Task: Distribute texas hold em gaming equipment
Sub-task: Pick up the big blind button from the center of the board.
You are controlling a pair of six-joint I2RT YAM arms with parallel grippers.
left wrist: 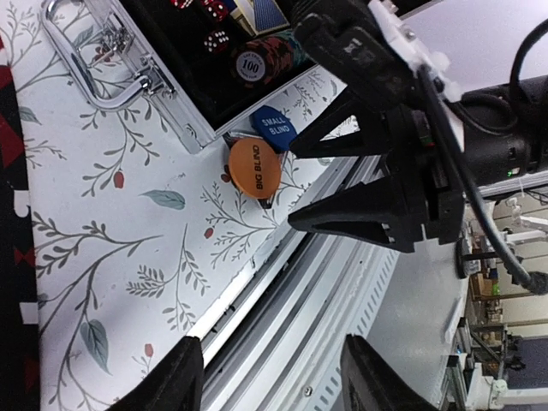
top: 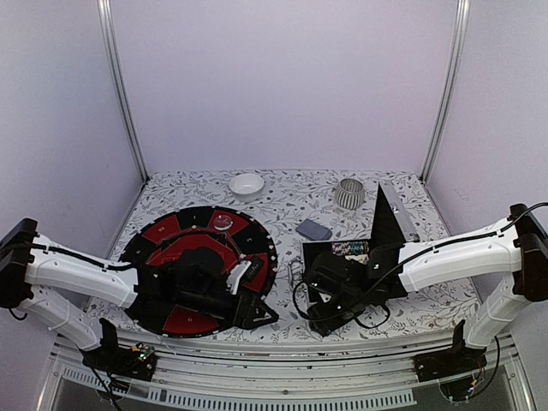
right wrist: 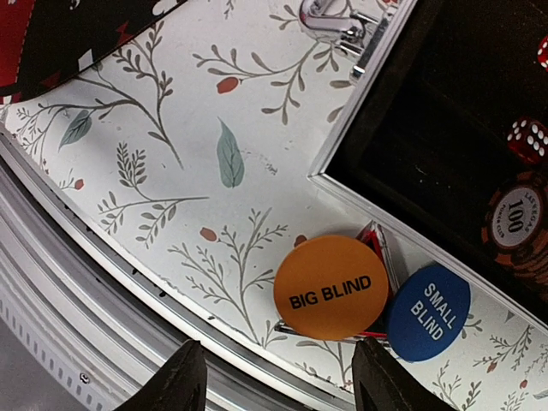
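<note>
An orange BIG BLIND disc [right wrist: 334, 287] lies on the floral tablecloth near the table's front edge, on top of a red triangular marker [right wrist: 378, 242]. A blue SMALL BLIND disc [right wrist: 428, 310] lies beside them, against the open case [right wrist: 402, 128]. The case holds a striped 100 chip [right wrist: 516, 218] and red dice [right wrist: 527, 137]. My right gripper [right wrist: 278, 377] hovers open just short of the orange disc [left wrist: 254, 168], empty. My left gripper [left wrist: 274, 377] is open over the table's front rail, empty, facing the right gripper [left wrist: 291, 188]. A grey-blue card deck [top: 313, 229] lies behind the case.
A round black and red poker mat [top: 205, 265] covers the left half of the table. The case's lid [top: 385, 223] stands upright, and its metal handle [left wrist: 94, 77] sticks out towards the mat. A white bowl [top: 247, 183] and a ribbed grey cup [top: 349, 193] stand at the back.
</note>
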